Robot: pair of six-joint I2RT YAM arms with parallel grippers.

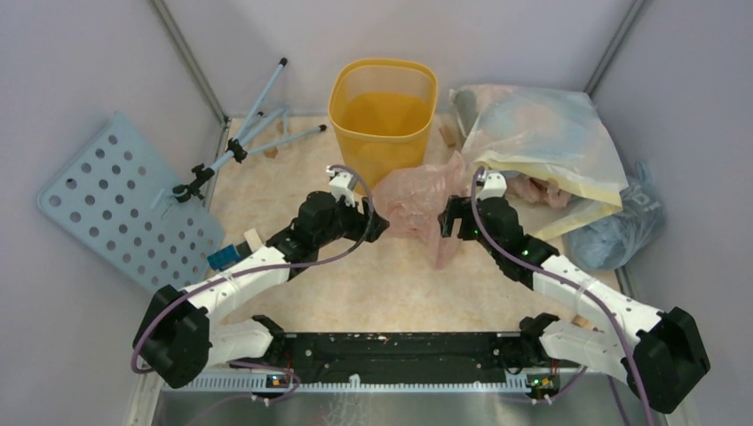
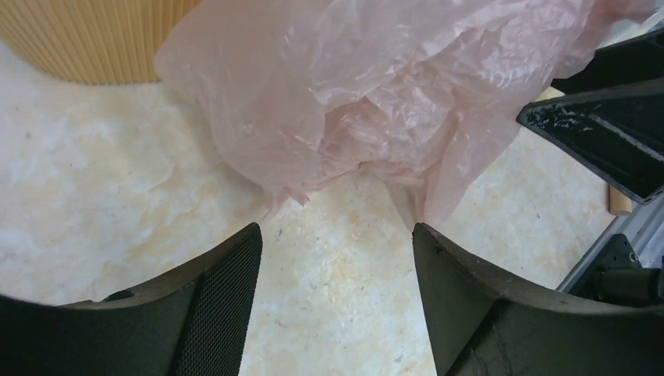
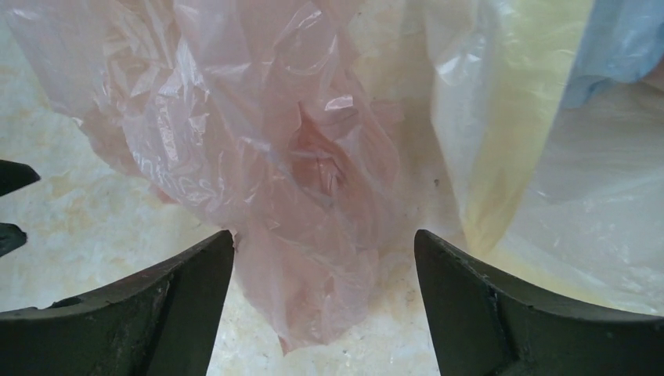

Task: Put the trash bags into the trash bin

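The pale pink trash bag (image 1: 416,200) lies crumpled on the table just in front of the yellow-orange trash bin (image 1: 383,111), which stands upright. My left gripper (image 1: 376,225) is open at the bag's left side. In the left wrist view the bag (image 2: 376,94) sits just ahead of the left gripper (image 2: 337,235), its edge at the right fingertip, with the bin's wall (image 2: 94,39) at the top left. My right gripper (image 1: 448,218) is open at the bag's right side. In the right wrist view a fold of the bag (image 3: 274,141) hangs between the open jaws of the right gripper (image 3: 323,239).
A large whitish-yellow sack (image 1: 542,133) lies to the right of the bin, also in the right wrist view (image 3: 509,117). A grey-blue bag (image 1: 622,226) sits by the right wall. A blue perforated board (image 1: 124,200) and a tripod (image 1: 240,142) lie at the left.
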